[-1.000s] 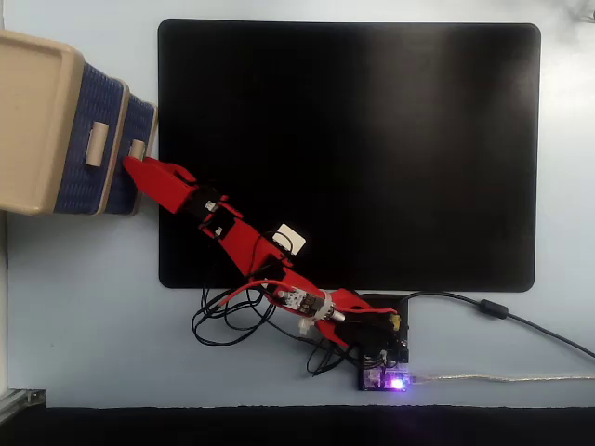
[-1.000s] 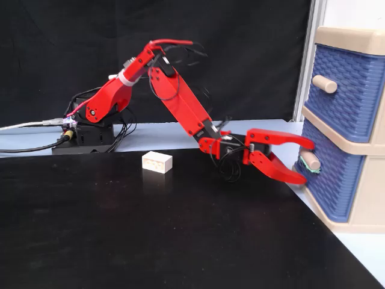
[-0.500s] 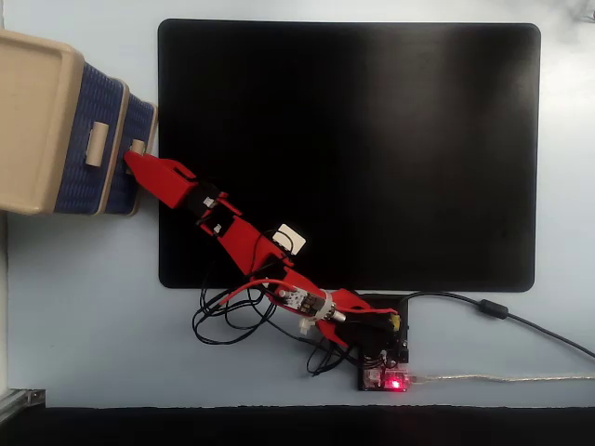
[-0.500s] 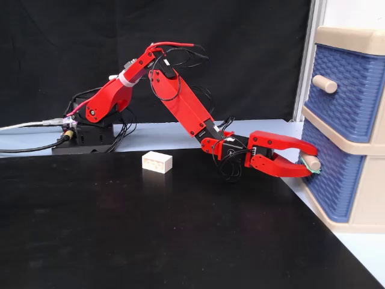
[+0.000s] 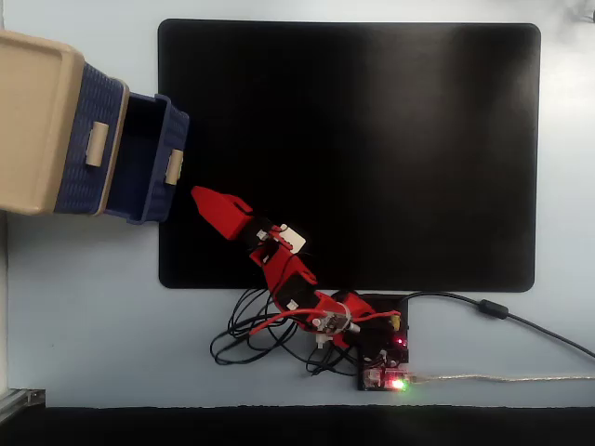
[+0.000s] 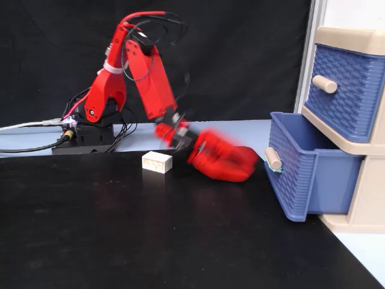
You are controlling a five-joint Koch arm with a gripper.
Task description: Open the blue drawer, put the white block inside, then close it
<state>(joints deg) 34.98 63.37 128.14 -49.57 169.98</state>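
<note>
The blue drawer (image 5: 174, 130) (image 6: 310, 174), the lower of two in the beige cabinet (image 5: 33, 121), stands pulled out, and its dark inside shows nothing. Its small beige handle (image 6: 274, 159) faces my red gripper (image 5: 200, 197) (image 6: 252, 164), whose tip is just short of the handle. The gripper is motion-blurred in one fixed view and shows as a single wedge in the other, so its jaws cannot be read. The white block (image 6: 157, 161) (image 5: 294, 238) lies on the black mat beside my forearm, behind the gripper, apart from it.
The upper blue drawer (image 6: 343, 90) is shut. A black mat (image 5: 372, 139) covers most of the table. My base with its board and tangled cables (image 5: 372, 358) sits at the mat's edge, and a cable (image 5: 502, 316) runs off to the side.
</note>
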